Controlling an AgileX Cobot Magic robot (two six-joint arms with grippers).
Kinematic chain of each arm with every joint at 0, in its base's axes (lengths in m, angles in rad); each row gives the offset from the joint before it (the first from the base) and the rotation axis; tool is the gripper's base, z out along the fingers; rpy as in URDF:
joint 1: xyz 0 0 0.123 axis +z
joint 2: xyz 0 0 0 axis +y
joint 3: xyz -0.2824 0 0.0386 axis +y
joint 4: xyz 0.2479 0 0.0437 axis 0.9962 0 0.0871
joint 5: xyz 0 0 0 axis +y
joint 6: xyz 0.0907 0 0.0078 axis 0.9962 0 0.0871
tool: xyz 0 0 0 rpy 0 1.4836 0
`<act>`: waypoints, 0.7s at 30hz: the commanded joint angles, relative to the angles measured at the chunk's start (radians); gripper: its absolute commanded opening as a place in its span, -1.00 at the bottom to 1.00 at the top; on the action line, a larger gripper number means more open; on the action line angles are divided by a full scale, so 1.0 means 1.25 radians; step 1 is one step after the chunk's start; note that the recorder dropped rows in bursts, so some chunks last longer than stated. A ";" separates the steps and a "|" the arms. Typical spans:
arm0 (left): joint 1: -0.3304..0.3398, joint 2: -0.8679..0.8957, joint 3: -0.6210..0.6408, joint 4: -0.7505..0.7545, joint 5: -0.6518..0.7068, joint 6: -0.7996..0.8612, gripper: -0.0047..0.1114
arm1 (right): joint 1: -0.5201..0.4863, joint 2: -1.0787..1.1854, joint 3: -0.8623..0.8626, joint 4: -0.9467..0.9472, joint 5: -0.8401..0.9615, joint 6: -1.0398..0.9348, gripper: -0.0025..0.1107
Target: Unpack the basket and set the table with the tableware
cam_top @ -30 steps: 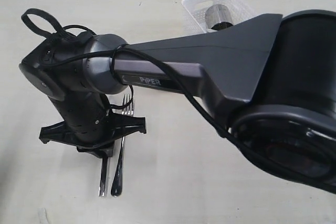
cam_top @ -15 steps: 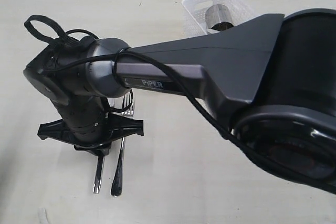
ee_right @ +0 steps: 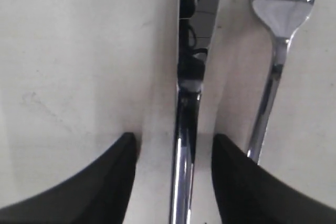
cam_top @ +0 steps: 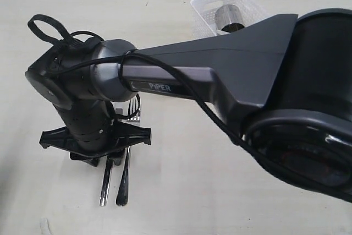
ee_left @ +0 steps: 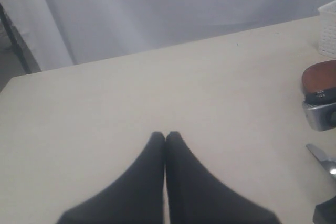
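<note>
Low over the table (cam_top: pixel 181 191), right arm stretched out, wrist bent downward, right gripper (cam_top: pixel 104 160) spread wide astride the knife (cam_top: pixel 104 189), grasping nothing, fork (cam_top: pixel 124 182) just beside, left gripper (ee_left: pixel 166 137) pressed closed, empty.

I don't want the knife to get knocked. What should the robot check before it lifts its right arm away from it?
1. Right end effector jaws open, not touching the knife: ok.
2. Knife lying flat on the table: ok.
3. Fork beside the knife, with a gap between them: ok.
4. Left end effector shut, holding nothing: ok.
5. Basket emptied: not ok, the steel cup lies in it.
6. Anything else in the basket: cannot tell, the arm hides part of it.
</note>
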 commanded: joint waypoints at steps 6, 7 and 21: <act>0.004 -0.002 0.001 -0.010 -0.006 -0.003 -0.92 | -0.072 -0.113 0.000 0.017 -0.020 -0.142 -0.11; 0.004 -0.002 0.001 -0.010 -0.006 -0.003 -0.92 | -0.086 -0.134 0.000 0.017 -0.012 -0.158 -0.11; 0.004 -0.002 0.001 -0.010 -0.006 -0.003 -0.92 | -0.495 -0.364 0.000 -0.022 0.098 -0.601 -0.11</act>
